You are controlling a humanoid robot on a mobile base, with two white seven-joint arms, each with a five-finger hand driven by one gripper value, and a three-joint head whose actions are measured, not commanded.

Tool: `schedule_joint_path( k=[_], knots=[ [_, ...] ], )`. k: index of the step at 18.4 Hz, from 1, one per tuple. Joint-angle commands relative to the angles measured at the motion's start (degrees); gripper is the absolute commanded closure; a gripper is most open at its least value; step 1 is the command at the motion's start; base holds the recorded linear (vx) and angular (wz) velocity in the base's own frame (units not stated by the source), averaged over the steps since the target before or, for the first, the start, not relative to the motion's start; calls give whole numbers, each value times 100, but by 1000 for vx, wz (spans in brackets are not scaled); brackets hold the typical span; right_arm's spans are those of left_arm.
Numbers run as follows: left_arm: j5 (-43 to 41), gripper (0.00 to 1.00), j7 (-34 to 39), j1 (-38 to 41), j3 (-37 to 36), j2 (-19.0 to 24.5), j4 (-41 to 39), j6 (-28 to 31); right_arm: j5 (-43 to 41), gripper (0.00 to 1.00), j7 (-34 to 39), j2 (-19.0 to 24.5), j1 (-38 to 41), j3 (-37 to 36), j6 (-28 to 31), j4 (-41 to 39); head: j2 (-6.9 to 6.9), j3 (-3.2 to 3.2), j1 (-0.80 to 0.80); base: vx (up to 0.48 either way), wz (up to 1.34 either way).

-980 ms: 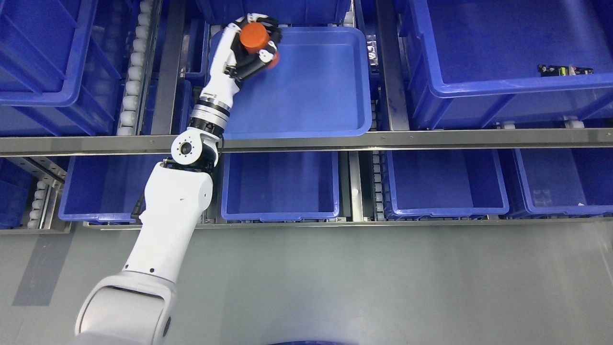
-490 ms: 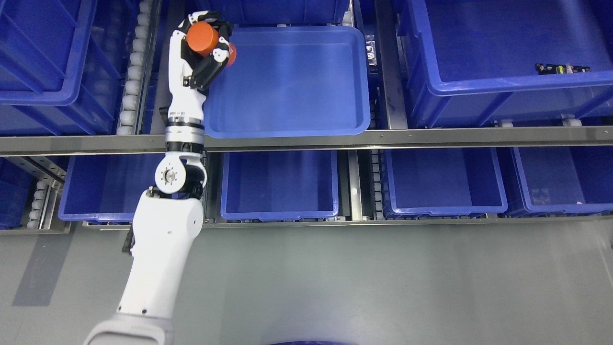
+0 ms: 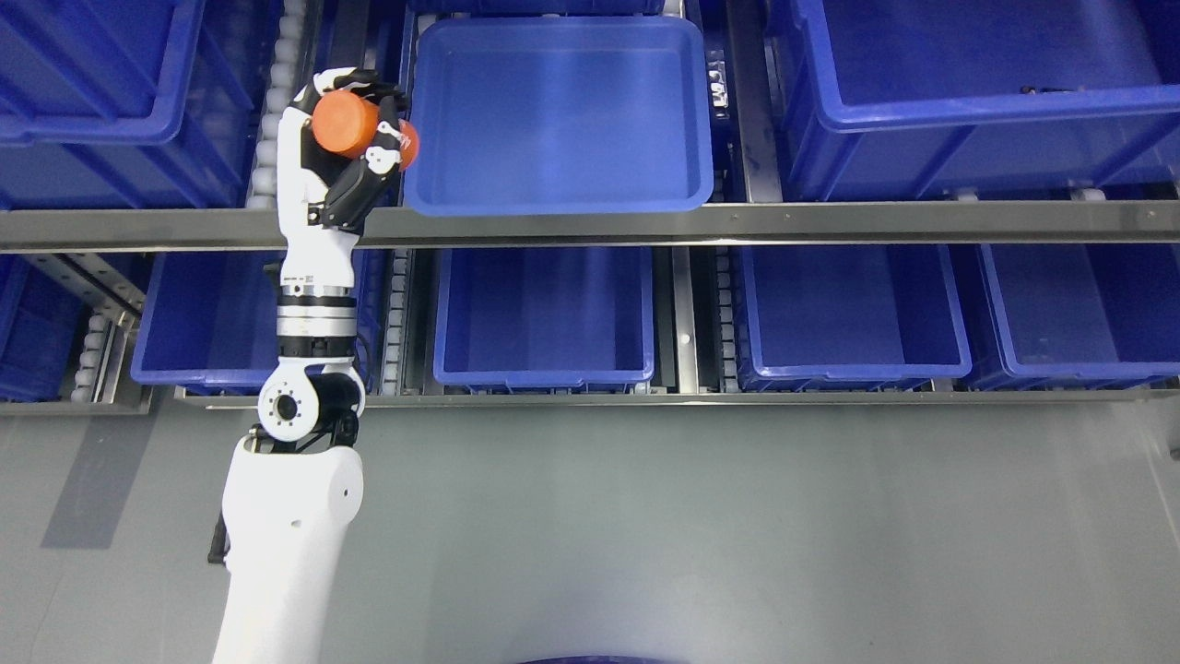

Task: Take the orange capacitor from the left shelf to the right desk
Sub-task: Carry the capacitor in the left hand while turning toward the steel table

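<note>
The left robot hand (image 3: 346,152) has its fingers closed around the orange capacitor (image 3: 355,134), just left of the blue tray (image 3: 553,198) on the shelf (image 3: 830,224); the carry to the right bench comes next, I think.

White-shelled arm (image 3: 290,526), silver-ringed wrist, white-and-black robot hand (image 3: 336,171).

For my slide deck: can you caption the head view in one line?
Left hand grips the orange capacitor beside the blue tray on the upper shelf rail.
</note>
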Motion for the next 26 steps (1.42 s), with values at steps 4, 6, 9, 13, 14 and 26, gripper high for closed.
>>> schedule_joint_path(
  k=[4,6,9,13,14,26],
  knots=[
    [1,98,-28,446,390,100,-1198,-79,18,0,-4,-101,112,-97,-3,-100,0,0,0,-153,-158],
    [1,98,-36,402,373,100,-1198,-79,18,0,-4,-101,112,-97,-3,-100,0,0,0,-75,-757],
    [1,98,-37,349,364,100,-1198,-140,18,0,-4,-101,112,-97,-3,-100,0,0,0,-62,-973],
    [1,98,-37,218,188,100,-1206,-167,18,0,-4,-101,112,-97,-3,-100,0,0,0,-23,-946],
    [1,98,-37,139,188,100,-1206,-167,18,0,-4,-101,112,-97,-3,-100,0,0,0,36,-726],
    [1,97,-28,-108,-1490,100,-1198,-167,18,0,-4,-101,112,-97,-3,-100,0,0,0,152,-621]
  ],
)
